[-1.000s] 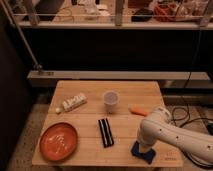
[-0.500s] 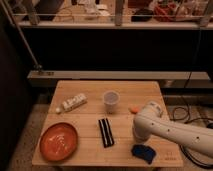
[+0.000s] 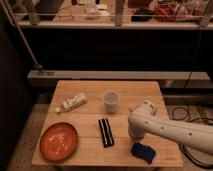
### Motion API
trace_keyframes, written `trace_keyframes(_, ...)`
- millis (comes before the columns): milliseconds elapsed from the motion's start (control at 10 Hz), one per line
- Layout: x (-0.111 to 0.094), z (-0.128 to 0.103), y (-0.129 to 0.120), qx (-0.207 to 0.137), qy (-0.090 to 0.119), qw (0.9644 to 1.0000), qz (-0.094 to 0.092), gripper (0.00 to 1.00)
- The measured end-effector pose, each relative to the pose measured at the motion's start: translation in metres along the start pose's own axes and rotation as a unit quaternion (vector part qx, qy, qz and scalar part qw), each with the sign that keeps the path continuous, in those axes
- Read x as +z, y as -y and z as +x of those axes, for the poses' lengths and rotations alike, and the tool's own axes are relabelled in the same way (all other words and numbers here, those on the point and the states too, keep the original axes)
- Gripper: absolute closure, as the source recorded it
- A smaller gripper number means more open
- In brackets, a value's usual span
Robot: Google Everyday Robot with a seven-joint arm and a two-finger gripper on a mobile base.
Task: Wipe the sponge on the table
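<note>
the sponge [image 3: 143, 152] lay close to the front edge of the table [image 3: 90, 120], toward its right corner, so a stroke pushed toward that edge could have shoved it off the planks. a stroke to the left risked knocking the black bar [image 3: 105, 132], which sat near. the gripper [image 3: 136, 140] was just behind the sponge, tucked under the white arm; how wide it stood, or whether it had hold of anything, could not be told. the sponge looked like a small dark blue block, soft, lying flat and askew.
</note>
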Motion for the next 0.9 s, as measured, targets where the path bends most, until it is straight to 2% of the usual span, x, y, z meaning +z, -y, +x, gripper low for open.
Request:
trace_keyframes(400,-0.018,0.015,0.002,0.034,-0.015,0.9985,-0.040,0.37)
trace_keyframes(500,-0.020,0.021,-0.002,0.036,-0.017,0.9983,-0.043,0.26)
trace_keyframes(600,-0.020,0.026,-0.005,0.037,-0.016,0.9982,-0.043,0.22)
trace_keyframes(900,-0.013,0.038,-0.015,0.032,0.007,0.9989,-0.034,0.20)
